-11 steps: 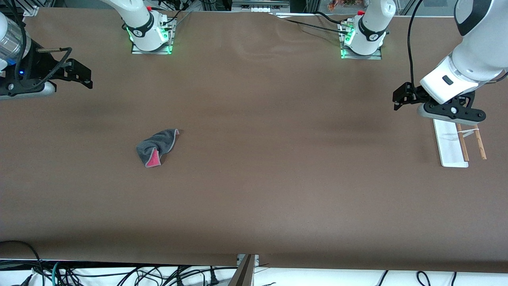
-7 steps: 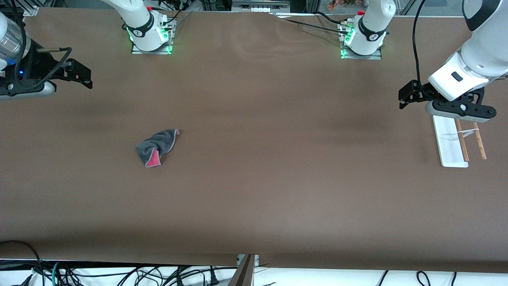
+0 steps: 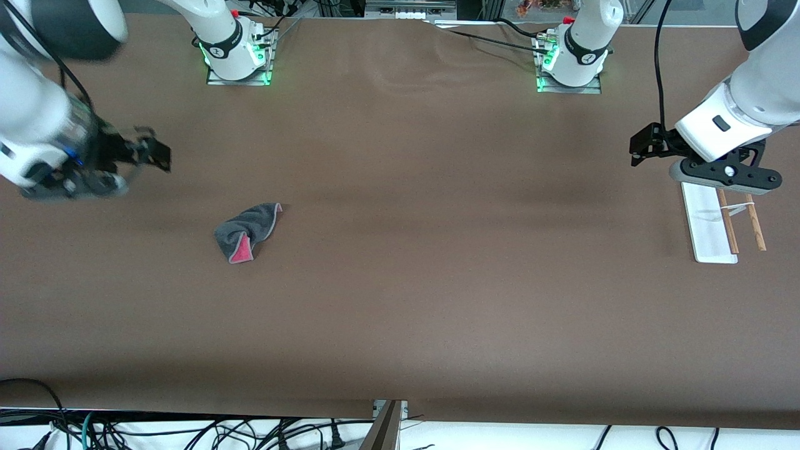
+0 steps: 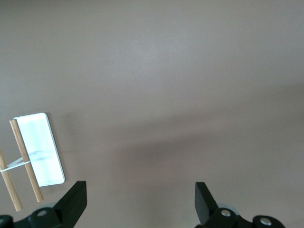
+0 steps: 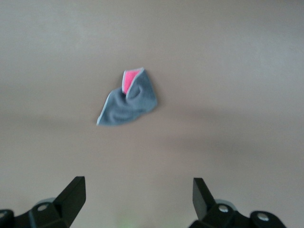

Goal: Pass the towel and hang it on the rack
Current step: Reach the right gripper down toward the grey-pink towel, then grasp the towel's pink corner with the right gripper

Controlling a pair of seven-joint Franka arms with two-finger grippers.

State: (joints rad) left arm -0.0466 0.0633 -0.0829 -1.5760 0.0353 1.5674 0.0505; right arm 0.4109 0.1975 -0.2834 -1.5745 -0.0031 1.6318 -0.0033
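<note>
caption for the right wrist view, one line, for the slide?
Open right gripper above the brown table, crumpled dark grey towel with a pink-red inner face lying ungrasped ahead.

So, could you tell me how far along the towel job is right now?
Nothing looks done yet: the towel lies crumpled on the table, untouched. The right gripper is open above the table, with the towel in its view. The left gripper waits open by the rack, which is bare. Grasping, passing and hanging all remain.
</note>
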